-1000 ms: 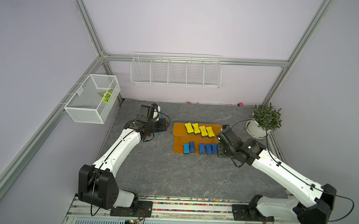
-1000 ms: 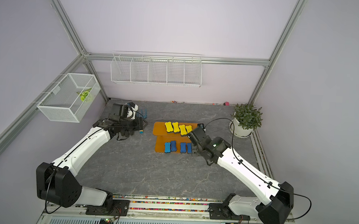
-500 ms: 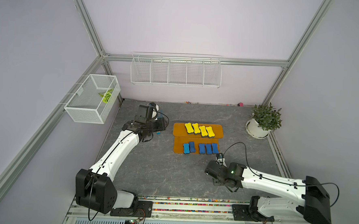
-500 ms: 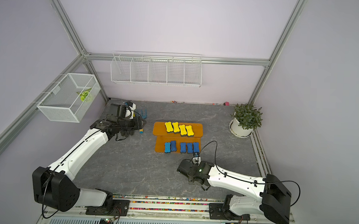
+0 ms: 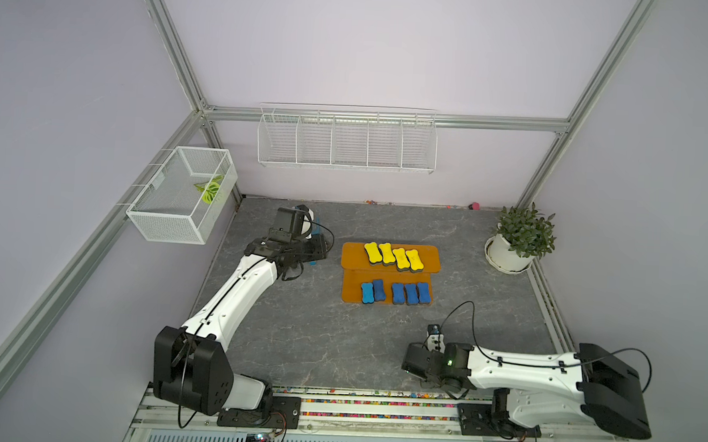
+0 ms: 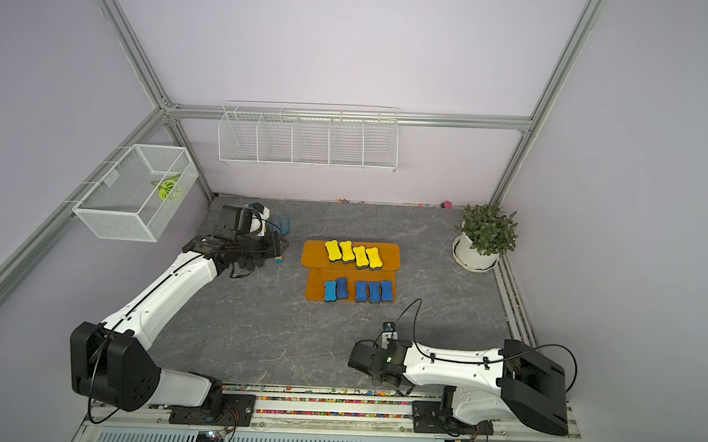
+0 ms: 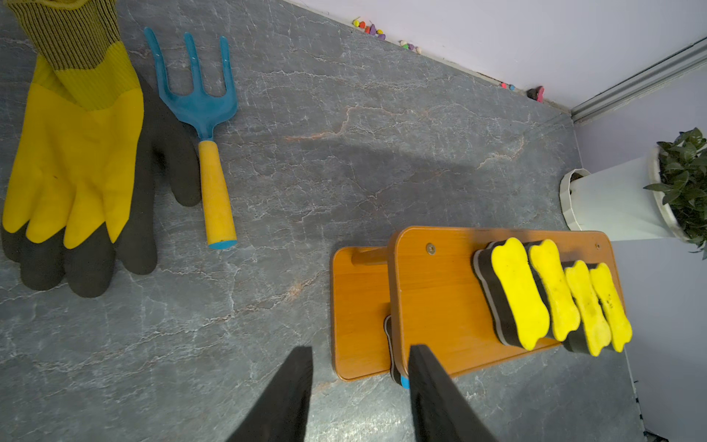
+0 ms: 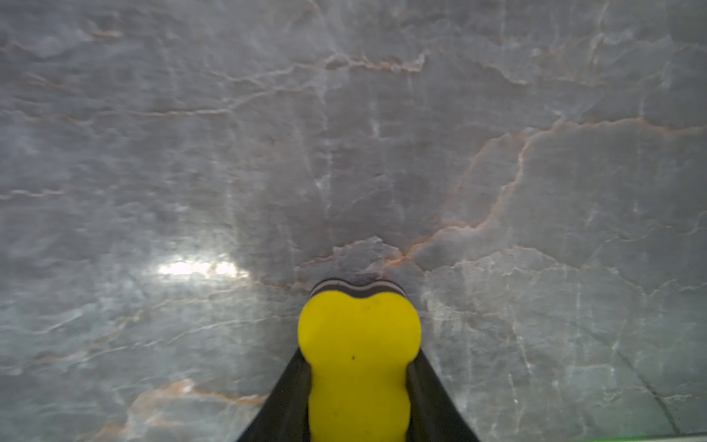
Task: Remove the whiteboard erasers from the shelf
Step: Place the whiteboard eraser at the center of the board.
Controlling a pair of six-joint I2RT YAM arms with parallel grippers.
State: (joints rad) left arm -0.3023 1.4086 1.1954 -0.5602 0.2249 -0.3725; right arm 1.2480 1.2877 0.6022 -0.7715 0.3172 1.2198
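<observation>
Clamped narrow-jawed in right gripper (image 8: 357, 361): yellow-topped bone-shaped foam eraser (image 8: 359, 344), low over grey marble-patterned tabletop (image 8: 344, 153).
Drawn back to near right since a second ago, well apart from small orange two-tier wooden shelf (image 5: 352, 253) bearing four yellow erasers (image 5: 400, 258) and five blue erasers (image 5: 397, 293); left gripper (image 7: 361, 350) half-open, empty, just beside shelf's left end.

Right wrist view: yellow eraser (image 8: 359, 344) runs off the frame edge, near end unseen; tabletop (image 8: 344, 134) blurred. Left wrist view: shelf (image 7: 440, 291) upper board hides the blue erasers (image 7: 392, 356) save one thin edge; glove (image 7: 76, 153) cuff cropped. Both top views: held eraser hidden under right arm (image 5: 523, 366), at its wrist.
</observation>
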